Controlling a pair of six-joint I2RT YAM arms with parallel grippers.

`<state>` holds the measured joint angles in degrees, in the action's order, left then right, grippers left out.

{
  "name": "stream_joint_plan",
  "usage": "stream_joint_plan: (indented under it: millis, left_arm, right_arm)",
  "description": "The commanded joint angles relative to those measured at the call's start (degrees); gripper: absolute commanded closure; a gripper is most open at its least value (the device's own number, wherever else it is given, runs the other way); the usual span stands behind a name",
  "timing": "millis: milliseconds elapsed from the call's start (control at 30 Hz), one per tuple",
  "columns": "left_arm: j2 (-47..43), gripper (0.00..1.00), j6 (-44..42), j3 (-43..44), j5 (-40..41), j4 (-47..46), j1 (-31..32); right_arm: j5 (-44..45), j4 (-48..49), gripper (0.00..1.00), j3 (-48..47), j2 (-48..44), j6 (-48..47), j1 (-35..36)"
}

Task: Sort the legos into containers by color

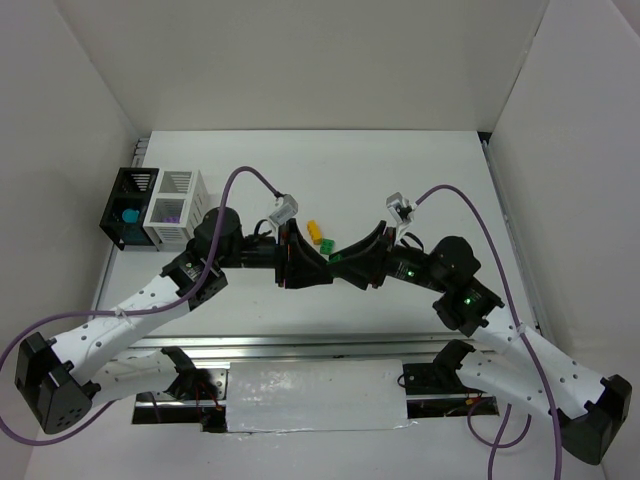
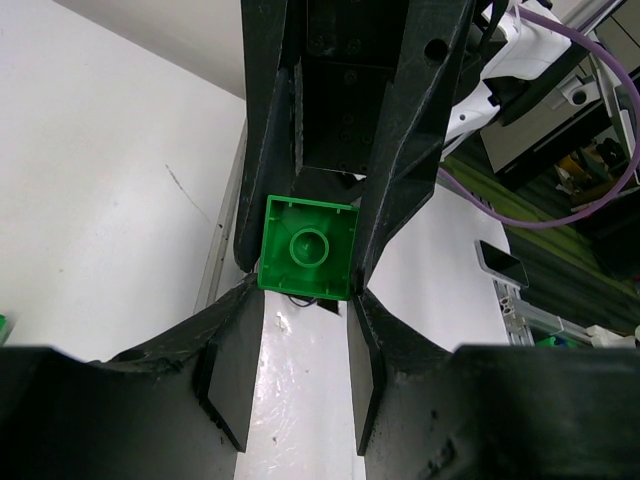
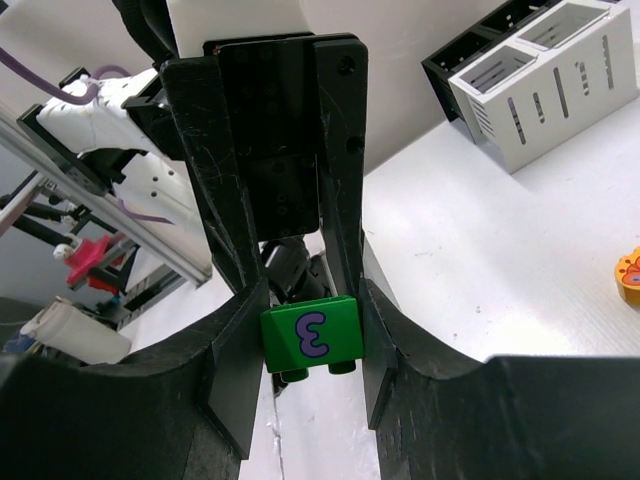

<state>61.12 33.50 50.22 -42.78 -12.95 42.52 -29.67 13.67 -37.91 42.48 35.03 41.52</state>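
A green brick (image 1: pixel 336 257) with a purple mark hangs above the table's middle, where my two grippers meet tip to tip. My right gripper (image 3: pixel 312 305) is shut on this brick (image 3: pixel 310 338), which sits between its pads. My left gripper (image 2: pixel 306 298) faces it, also shut on the brick. A yellow-orange brick (image 1: pixel 313 231) and another green brick (image 1: pixel 325 243) lie on the table just behind. The black bin (image 1: pixel 112 215) holds a teal brick (image 1: pixel 130 214). The white bin (image 1: pixel 165 232) beside it holds a purple one (image 1: pixel 170 212).
The bins stand at the far left of the table, also in the right wrist view as white (image 3: pixel 545 95) and black (image 3: pixel 462 62). An orange brick (image 3: pixel 630 280) shows at that view's right edge. White walls enclose the table on three sides.
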Motion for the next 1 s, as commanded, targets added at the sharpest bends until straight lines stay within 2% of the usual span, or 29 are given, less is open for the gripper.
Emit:
stream_joint_plan:
  millis: [0, 33, 267, 300, 400, 500, 533, 600, 667, 767, 900, 933, 967]
  left_arm:
    - [0.4, 1.0, 0.08, -0.82, 4.02, -5.33, 0.28]
    - [0.49, 1.0, 0.25, -0.91, 3.85, -5.68, 0.28]
    - [0.31, 1.0, 1.48, -1.88, 3.93, -7.62, 0.28]
    - [0.23, 1.0, 1.48, -2.05, 4.11, -7.7, 0.28]
    - [-0.47, 1.0, 2.19, -2.58, 5.08, -8.84, 0.28]
    - [-1.18, 1.0, 3.5, -3.11, 5.78, -10.51, 0.28]
    - [-1.18, 1.0, 3.68, -3.19, 5.87, -10.78, 0.28]
    - [-1.18, 1.0, 3.77, -3.28, 5.78, -10.87, 0.28]
    - [-1.27, 1.0, 3.59, -3.19, 6.13, -10.17, 0.28]
    - [-1.88, 1.0, 3.59, -3.54, 7.27, -9.64, 0.28]
    - [-2.5, 1.0, 3.95, -3.81, 8.42, -9.81, 0.28]
    - [-2.59, 1.0, 4.03, -3.72, 8.51, -9.9, 0.28]
    - [-2.5, 1.0, 4.12, -3.98, 8.51, -10.16, 0.28]
  right_arm:
    - [-0.3, 3.82, 0.63, 0.29, 0.15, 1.36, 2.34]
    - [-0.39, 4.08, 0.54, 0.38, 0.15, 1.45, 2.34]
    - [0.31, 7.5, 0.55, 1.79, 0.23, 3.55, 2.34]
    - [0.58, 8.29, 0.59, 2.14, 0.15, 3.99, 2.34]
    - [0.32, 12.42, 0.93, 3.37, 0.58, 5.93, 2.34]
    - [-0.56, 16.55, 0.96, 3.63, 1.9, 7.07, 2.69]
    - [-1.35, 17.35, 0.93, 3.55, 3.04, 7.07, 2.87]
    - [-2.32, 18.24, 0.71, 2.5, 3.92, 6.46, 4.0]
    - [-1.36, 17.36, 0.71, 1.88, 4.45, 5.06, 5.06]
    - [0.66, 17.09, 0.65, 2.14, 4.1, 4.53, 5.68]
    - [3.12, 15.42, 0.64, 2.23, 3.58, 4.09, 6.12]
    - [4.35, 14.81, 0.58, 2.23, 3.66, 4.17, 6.21]
    - [4.88, 14.54, 0.57, 2.23, 3.58, 4.09, 6.29]
